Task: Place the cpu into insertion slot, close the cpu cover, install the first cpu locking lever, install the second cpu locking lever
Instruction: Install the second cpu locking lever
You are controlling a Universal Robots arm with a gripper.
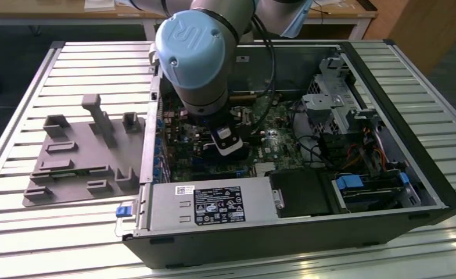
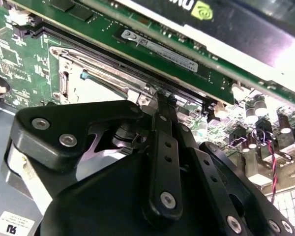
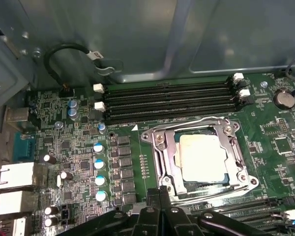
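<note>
Open PC case [image 1: 290, 232] lies on a slatted metal surface [image 1: 72, 232], with a grey moulded fixture tray [image 1: 81, 157] on the surface at the exterior view's left of the case. In the exterior view the arm [image 1: 197, 58] reaches down from above into the case, wrist tilted, gripper [image 1: 229, 152] low over the green motherboard [image 1: 278, 136]; the socket itself is hidden behind the arm there.

First wrist view gives the socket detail: cpu [image 3: 201, 156] sits flat in the insertion slot [image 3: 163, 167], silver-grey top showing through the cut-out of the cpu cover [image 3: 199, 128], which lies closed down over it. A thin wire lever [image 3: 211, 192] runs along the near edge of the socket frame. Black memory slots [image 3: 167, 98] lie just beyond the socket. The fingers [image 3: 160, 206] appear pressed together, nothing between them, tips just beside the socket's near corner.

Second wrist view looks along the gripper body: fingers [image 2: 164, 147] shut, tip close to the cpu cover [image 2: 88, 73] corner; contact cannot be told. A black graphics card [image 2: 226, 29] stands behind.
</note>
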